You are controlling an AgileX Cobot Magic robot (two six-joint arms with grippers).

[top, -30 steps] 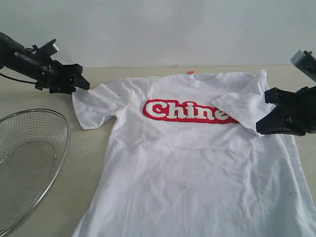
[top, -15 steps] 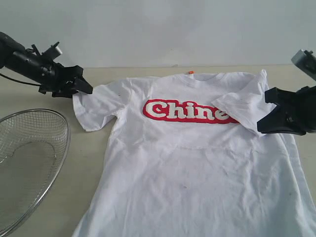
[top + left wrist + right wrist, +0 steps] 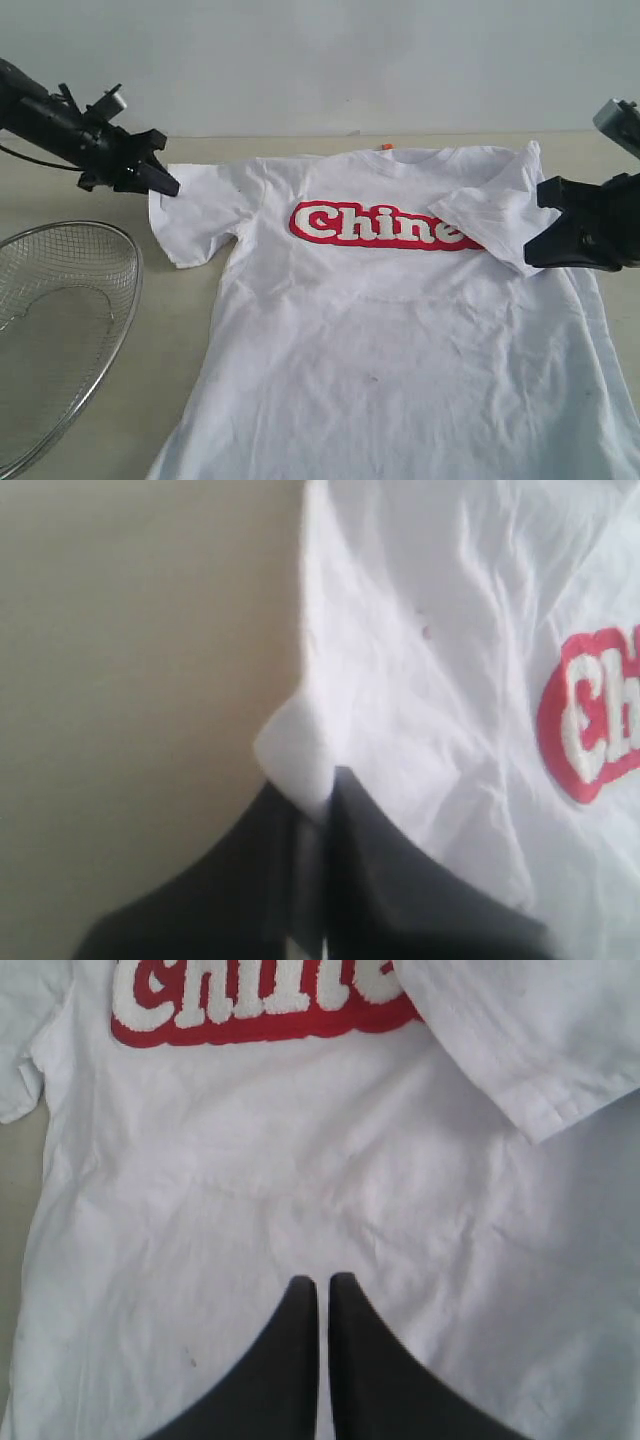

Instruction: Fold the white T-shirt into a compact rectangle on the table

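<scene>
The white T-shirt [image 3: 400, 340] lies flat and face up on the table [image 3: 170, 310], with its collar on the far side. The left gripper [image 3: 168, 186] is clenched on the outer corner of the sleeve [image 3: 190, 215] on its side; in the left wrist view a small fold of white cloth sits between its jaws. The right gripper [image 3: 532, 260] is closed with nothing in it, over the shirt's other side. The sleeve there is folded inward over the end of the red lettering [image 3: 375, 225]. A wire basket [image 3: 136, 290] stands on the table, near the held sleeve but apart from it
</scene>
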